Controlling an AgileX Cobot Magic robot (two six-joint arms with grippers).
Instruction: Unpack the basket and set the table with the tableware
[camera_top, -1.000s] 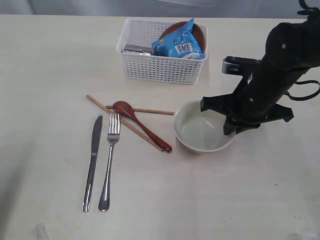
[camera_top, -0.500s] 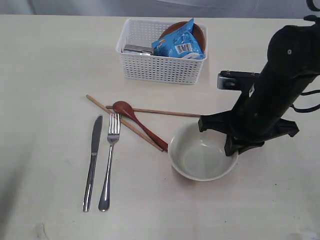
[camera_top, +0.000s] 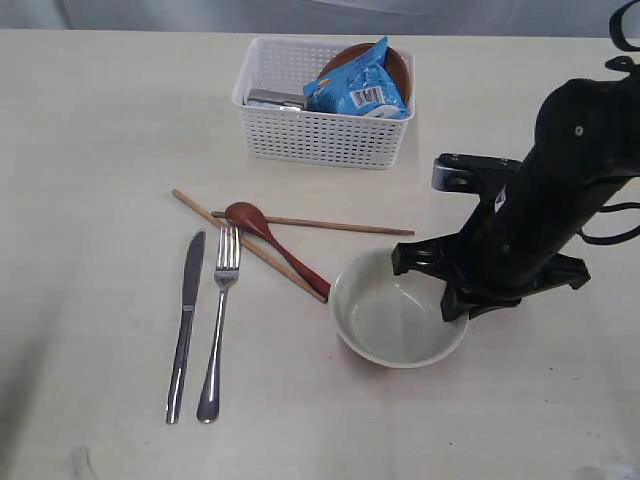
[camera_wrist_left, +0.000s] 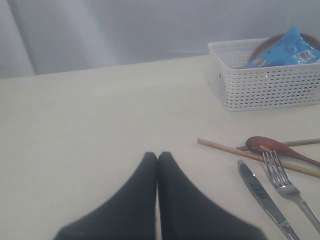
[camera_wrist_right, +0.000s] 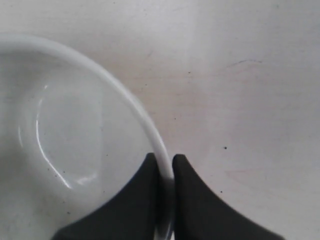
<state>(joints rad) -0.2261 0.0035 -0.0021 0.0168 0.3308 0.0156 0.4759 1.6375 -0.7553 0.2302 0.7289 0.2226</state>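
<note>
Near right of the counter: my right claw is closed on the rim of the bowl, with one finger inside the wall and one outside.
Bowl: upright and empty, to the right of the fork and knife. I cannot tell whether its base sits flat or hangs just clear.
Close neighbours: the spoon handle ends just beside the bowl's left rim, and one of the chopsticks runs past its far side.
My left claw: closed on nothing, above bare counter.
Far side: the basket holds the brown plate, steel cup and chips packet.
Step, as I judge it: placing the bowl.
Doing it well: I should settle the base flat before letting go and part the fingers only a little. Then I should rise straight up so the inner finger does not hook the rim. Any drift left would push the bowl into the spoon and chopsticks.
Left to do: the plate and cup come out; the packet is not tableware.
</note>
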